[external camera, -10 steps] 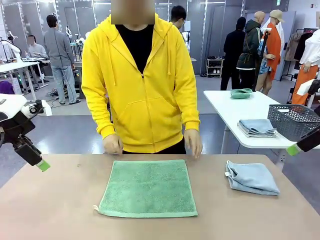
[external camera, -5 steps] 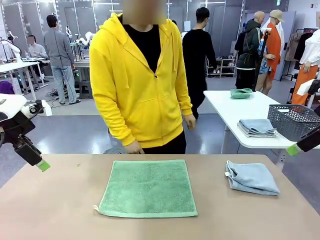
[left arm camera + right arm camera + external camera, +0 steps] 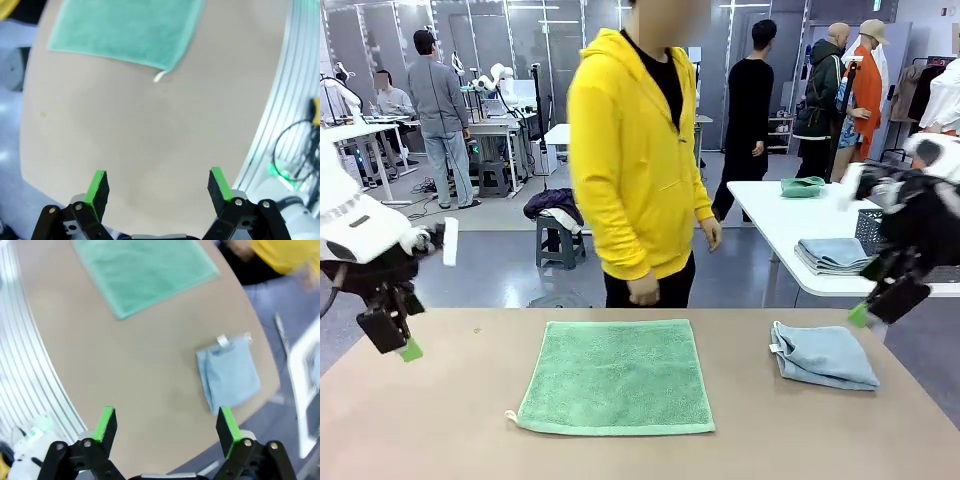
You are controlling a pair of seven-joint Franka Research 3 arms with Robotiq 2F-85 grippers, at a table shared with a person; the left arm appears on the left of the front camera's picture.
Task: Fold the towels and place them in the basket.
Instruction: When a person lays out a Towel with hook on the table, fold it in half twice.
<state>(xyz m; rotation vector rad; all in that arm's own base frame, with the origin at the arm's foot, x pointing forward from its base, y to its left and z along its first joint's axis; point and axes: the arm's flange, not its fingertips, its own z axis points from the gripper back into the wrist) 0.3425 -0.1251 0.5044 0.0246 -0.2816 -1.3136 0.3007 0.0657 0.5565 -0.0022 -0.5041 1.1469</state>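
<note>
Bare table (image 3: 450,420) left of green towel (image 3: 615,375): open way in for left gripper (image 3: 159,186), jaws wide, up over table's left end. Free strip between green towel and blue towel (image 3: 825,356). Near edge open along whole width. Right gripper (image 3: 167,426) spread wide, raised over table's right end by blue towel. Person (image 3: 635,170) at far edge, hand (image 3: 644,290) low, near green towel's far side.

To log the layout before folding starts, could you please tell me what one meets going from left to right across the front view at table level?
left gripper, fingers apart and empty → flat green towel → folded light blue towel
</note>
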